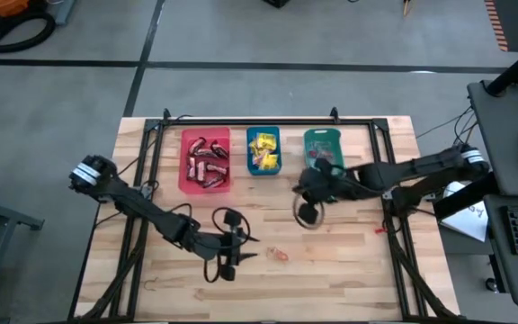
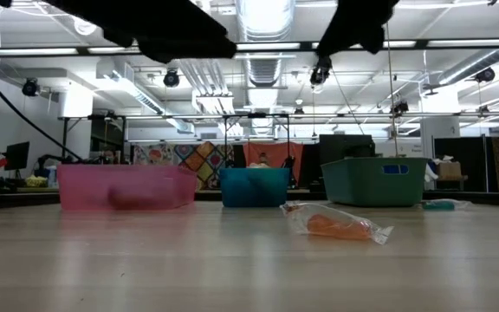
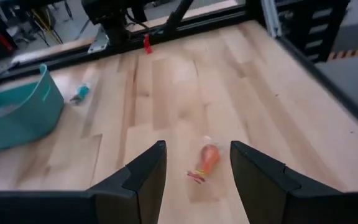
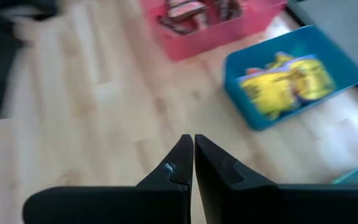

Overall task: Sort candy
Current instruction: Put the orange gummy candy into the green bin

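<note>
One orange sweet in a clear twist wrapper [image 1: 280, 255] [image 2: 336, 225] [image 3: 207, 158] lies on the bare wood near the table's front. My left gripper [image 1: 248, 245] [image 3: 197, 165] is open and hovers just left of it, its fingers standing on either side of the sweet's line without touching it. My right gripper [image 1: 306, 193] [image 4: 193, 149] is shut, raised above the table in front of the teal bin, and nothing shows between its fingers. Dark brown-red bars [image 1: 206, 162] fill the red bin and yellow packets [image 1: 263, 153] [image 4: 284, 81] fill the blue bin. A small teal piece [image 3: 79, 93] [image 2: 444, 204] lies on the wood.
Three bins stand in a row along the far side: red [image 1: 185, 184] [image 2: 124, 186], blue [image 1: 250, 169] [image 2: 254, 186], teal [image 1: 323, 137] [image 2: 375, 180] [image 3: 17, 118]. Black rails [image 1: 394, 225] frame the table. A tiny red bit [image 1: 378, 229] [image 3: 146, 43] lies near the right rail.
</note>
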